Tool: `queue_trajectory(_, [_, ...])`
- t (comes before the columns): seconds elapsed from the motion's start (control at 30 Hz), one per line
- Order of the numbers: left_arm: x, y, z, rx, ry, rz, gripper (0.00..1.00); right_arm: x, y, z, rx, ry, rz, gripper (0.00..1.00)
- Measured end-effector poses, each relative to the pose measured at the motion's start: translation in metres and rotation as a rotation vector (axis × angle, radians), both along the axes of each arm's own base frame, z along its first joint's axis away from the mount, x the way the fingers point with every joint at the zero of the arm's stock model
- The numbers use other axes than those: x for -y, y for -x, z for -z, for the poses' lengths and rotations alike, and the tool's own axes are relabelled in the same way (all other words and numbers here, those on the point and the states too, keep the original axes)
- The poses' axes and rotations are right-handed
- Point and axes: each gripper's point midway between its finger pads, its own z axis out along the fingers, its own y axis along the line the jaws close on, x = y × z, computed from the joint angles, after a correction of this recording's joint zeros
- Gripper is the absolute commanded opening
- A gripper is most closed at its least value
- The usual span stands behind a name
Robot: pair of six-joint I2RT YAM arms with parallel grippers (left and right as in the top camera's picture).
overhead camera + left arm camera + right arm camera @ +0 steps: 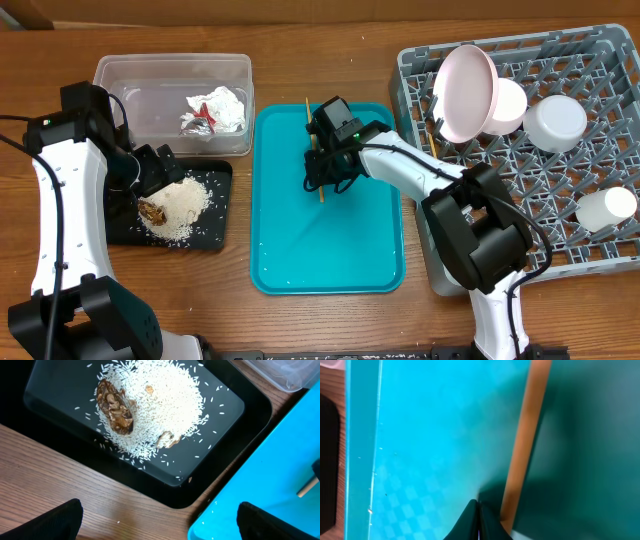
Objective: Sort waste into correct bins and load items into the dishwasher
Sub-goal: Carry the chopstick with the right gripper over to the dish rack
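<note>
Overhead: the right claw (322,178) is down on the teal tray (300,260), its tips at the chopstick (311,125). The left claw (152,185) hangs over the black tray (215,235).

Left wrist: the fingers (55,520) are spread wide, with rice (160,400) and brown scraps (115,407) lying in the black tray ahead of them.

Right wrist: the fingertips (479,520) are pressed together, and the chopstick lies just beside them on their right.

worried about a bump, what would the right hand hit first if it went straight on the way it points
Most likely the teal tray floor, just beside the wooden chopstick. The right hand points down at it, shut; how near is unclear.
</note>
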Motion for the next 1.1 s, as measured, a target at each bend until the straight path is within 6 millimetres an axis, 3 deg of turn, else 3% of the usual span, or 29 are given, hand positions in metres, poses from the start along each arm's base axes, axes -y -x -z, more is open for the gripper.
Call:
queue_trajectory(0.2, [0.000, 0.000, 0.000, 0.000, 0.000, 0.000, 1.00, 0.008, 0.009, -0.004, -0.021, 0.023, -0.029, 0.13])
queue_trajectory(0.3, [0.000, 0.000, 0.000, 0.000, 0.000, 0.000, 1.00, 0.013, 0.012, -0.012, -0.005, 0.032, -0.063, 0.22])
queue_trajectory(0.37, [0.000, 0.000, 0.000, 0.000, 0.000, 0.000, 1.00, 0.016, 0.010, -0.026, 0.029, 0.034, -0.074, 0.31])
queue_trajectory(0.53, [0.000, 0.000, 0.000, 0.000, 0.000, 0.000, 1.00, 0.032, -0.012, -0.084, 0.200, 0.035, -0.041, 0.33])
queue_trajectory(0.63, [0.000, 0.000, 0.000, 0.001, 0.000, 0.000, 1.00, 0.047, -0.026, -0.108, 0.295, 0.062, -0.026, 0.49])
queue_trajectory(0.77, [0.000, 0.000, 0.000, 0.001, 0.000, 0.000, 1.00, 0.061, -0.035, -0.105, 0.341, 0.138, -0.034, 0.63])
queue_trajectory(0.9, [0.000, 0.000, 0.000, 0.001, 0.000, 0.000, 1.00, 0.064, -0.040, -0.097, 0.359, 0.177, -0.050, 0.65])
queue_trajectory(1.1, [0.000, 0.000, 0.000, 0.000, 0.000, -0.003, 1.00, 0.062, -0.049, -0.066, 0.349, 0.212, -0.067, 0.65])
